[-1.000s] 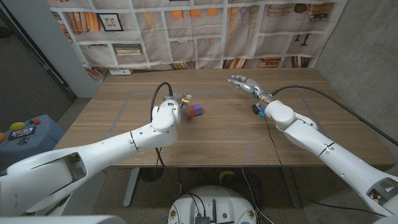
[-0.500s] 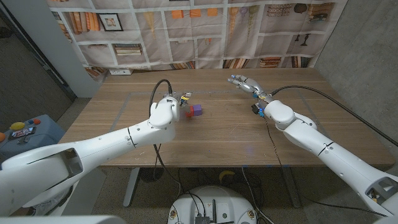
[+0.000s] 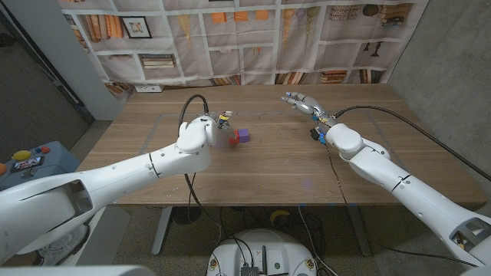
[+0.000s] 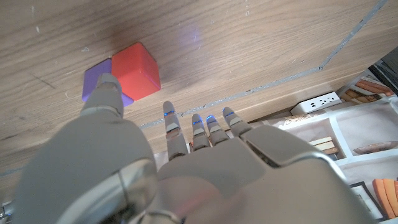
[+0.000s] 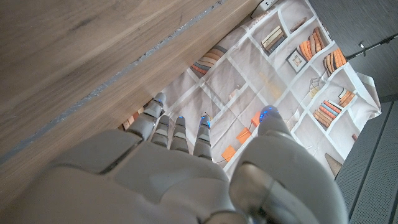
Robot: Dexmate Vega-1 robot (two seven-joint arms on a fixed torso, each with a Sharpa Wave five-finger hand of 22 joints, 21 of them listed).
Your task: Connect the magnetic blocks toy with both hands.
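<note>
1. Head view shows a wooden tabletop with the robot's two white arms reaching in from the bottom corners.
2. On the tabletop, left of centre, a red block and a purple block sit touching side by side, the purple one on the right.
3. The left robot hand is just beside the blocks, on their far left side; most of it is hidden behind its own wrist in this view.
4. From the left wrist view, the left robot hand is seen from its back with fingers stretched out and slightly apart, holding nothing.
5. In that same view the thumb tip overlaps the purple block, which touches the red block; whether the thumb actually touches the block cannot be told.
6. The right robot hand is near the far edge of the tabletop, well apart from the blocks, its fingers extended toward the left.
7. The right wrist view shows the right robot hand from behind, fingers straight and close together with nothing in them.
8. A printed bookshelf backdrop hangs behind the tabletop.
9. A white power strip lies at the tabletop's far edge near the backdrop.
</note>
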